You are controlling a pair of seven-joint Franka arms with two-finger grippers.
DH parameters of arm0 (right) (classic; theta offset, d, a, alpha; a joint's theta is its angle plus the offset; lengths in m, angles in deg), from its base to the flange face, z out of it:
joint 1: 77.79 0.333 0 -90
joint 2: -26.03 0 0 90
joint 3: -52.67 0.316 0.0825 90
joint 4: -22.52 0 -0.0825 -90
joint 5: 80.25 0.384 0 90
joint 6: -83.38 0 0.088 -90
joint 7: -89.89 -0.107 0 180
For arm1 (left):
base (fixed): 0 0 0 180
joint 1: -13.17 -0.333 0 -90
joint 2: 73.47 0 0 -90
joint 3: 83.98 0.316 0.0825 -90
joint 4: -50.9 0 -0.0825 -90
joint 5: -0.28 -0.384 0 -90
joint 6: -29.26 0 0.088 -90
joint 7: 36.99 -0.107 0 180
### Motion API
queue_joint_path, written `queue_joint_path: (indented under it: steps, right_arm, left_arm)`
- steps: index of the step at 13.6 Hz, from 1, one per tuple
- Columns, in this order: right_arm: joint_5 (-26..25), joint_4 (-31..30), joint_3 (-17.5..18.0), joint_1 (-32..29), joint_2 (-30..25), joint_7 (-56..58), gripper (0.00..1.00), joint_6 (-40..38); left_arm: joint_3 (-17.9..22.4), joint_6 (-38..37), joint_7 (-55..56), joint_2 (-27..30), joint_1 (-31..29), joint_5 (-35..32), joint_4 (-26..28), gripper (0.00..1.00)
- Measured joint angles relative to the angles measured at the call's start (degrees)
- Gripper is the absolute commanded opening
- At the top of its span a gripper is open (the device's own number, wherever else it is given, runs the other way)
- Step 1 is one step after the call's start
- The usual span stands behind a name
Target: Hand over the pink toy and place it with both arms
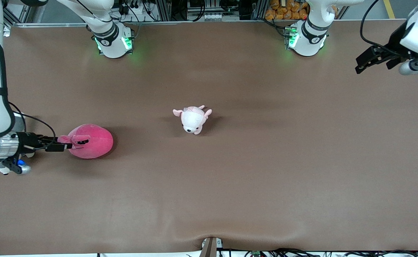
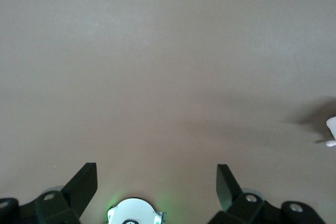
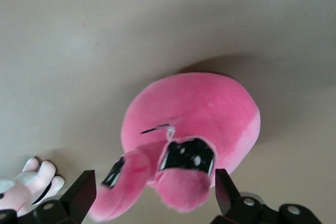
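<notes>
Pink toy (image 1: 92, 141) sits on the brown counter (image 1: 251, 171) at the right arm's end. Right pincer (image 1: 61, 145) is low at it, jaws spread wide either side of the floppy ears, nothing gripped. Small pale-pink-and-white plush (image 1: 193, 119) lies mid-counter, well apart. Left pincer (image 1: 363, 63) hangs wide apart over the left arm's end, holding nothing, that arm waiting.

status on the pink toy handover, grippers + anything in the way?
Right gripper open, fingers astride the pink toy ear, not closed. Left gripper open, waiting over its table end. Small pale-pink-and-white plush mid-table, apart from the toy.
</notes>
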Motion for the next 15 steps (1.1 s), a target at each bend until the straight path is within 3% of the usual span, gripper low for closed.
queue_joint_path:
  steps: [3,7,12,15]
  right_arm:
    - [-2.10,0.55,0.59,0.59,-4.62,2.10,1.00,-0.40]
    - [-9.99,1.11,1.36,4.64,-11.39,6.18,1.00,-3.60]
    - [-11.51,0.47,1.43,6.17,-19.31,9.86,1.00,-6.81]
    - [-12.43,-3.97,1.47,7.50,-25.90,10.31,1.00,-6.90]
  left_arm:
    - [0.10,0.03,-0.36,-1.25,-0.44,0.00,-2.22,1.00]
    - [0.11,0.03,-0.36,-3.01,-0.44,0.00,-3.94,1.00]
    - [0.20,0.01,-0.36,-3.43,-0.46,0.00,-5.18,1.00]
    - [0.21,0.00,-0.36,-3.45,-0.46,0.00,-5.35,1.00]
